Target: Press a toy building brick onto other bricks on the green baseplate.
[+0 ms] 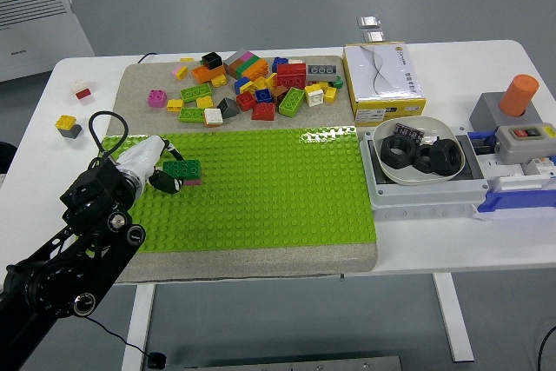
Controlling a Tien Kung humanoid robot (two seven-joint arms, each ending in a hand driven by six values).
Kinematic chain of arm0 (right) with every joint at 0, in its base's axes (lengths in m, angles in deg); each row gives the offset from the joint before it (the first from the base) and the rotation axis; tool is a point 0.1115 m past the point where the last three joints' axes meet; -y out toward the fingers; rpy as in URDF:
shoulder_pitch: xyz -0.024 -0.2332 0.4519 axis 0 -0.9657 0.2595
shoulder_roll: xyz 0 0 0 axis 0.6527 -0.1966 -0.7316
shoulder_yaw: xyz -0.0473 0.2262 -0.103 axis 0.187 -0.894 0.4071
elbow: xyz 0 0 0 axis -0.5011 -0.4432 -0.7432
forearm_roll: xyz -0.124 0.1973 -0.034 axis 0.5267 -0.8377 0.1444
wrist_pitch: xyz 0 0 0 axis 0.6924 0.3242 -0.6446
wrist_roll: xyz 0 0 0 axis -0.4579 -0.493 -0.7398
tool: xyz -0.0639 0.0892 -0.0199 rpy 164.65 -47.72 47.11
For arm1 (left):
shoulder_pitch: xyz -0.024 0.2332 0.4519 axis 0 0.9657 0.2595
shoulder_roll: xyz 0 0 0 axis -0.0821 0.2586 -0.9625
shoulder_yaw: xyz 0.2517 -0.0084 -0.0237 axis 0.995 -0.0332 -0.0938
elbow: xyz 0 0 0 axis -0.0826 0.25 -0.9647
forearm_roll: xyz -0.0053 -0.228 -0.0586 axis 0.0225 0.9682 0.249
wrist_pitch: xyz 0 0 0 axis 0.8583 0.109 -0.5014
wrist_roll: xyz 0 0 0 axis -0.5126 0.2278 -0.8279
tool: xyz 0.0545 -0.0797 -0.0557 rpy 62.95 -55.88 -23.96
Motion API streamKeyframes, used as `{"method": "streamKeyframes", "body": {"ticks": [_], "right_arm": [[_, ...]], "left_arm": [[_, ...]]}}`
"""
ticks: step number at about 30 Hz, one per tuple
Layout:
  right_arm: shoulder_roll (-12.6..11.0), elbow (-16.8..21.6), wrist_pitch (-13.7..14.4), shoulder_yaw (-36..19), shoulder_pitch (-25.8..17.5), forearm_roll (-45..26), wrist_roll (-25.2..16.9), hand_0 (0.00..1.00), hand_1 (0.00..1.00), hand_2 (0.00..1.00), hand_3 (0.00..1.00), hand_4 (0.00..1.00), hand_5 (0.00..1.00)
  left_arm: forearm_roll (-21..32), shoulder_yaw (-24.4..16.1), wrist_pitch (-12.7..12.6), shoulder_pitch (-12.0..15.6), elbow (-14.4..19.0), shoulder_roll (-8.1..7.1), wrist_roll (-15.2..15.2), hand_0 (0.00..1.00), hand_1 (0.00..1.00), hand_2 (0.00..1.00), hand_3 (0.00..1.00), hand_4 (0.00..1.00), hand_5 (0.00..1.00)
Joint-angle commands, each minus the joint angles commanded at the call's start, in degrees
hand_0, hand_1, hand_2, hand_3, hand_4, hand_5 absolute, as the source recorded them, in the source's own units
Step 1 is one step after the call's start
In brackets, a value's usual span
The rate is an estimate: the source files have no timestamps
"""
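Green toy brick (182, 168) is seen seated on a pink brick at the left end of the flat green studded baseplate (261, 197) on the white desk (452, 241). It is gripped by the left hand (155, 168), fingers curled around it. Pressing appears nearly done; release is left.

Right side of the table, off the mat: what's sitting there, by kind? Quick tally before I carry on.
Yellow and white box: 1
White bowl: 1
Black nuts in the bowl: 3
Grey button box with orange cylinder: 1
Small silver items behind the box: 2
Total: 8
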Motion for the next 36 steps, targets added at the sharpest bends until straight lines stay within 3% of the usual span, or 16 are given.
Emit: {"method": "streamKeyframes", "body": {"ticks": [23,36], "right_arm": [[0.1,0.0,0.0,-0.3,-0.1,0.2,0.0,0.712,0.733,0.792,0.803,0.84,0.998],[0.0,0.0,0.1,-0.6,-0.3,0.4,0.0,0.713,0.733,0.792,0.803,0.838,0.998]], "left_arm": [[0.2,0.2,0.3,-0.1,-0.1,-0.11,0.2,0.973,0.95,0.926,0.658,0.546,0.002],[0.7,0.4,2.2,0.1,0.2,-0.36,0.3,0.976,0.96,0.938,0.691,0.602,0.002]]}}
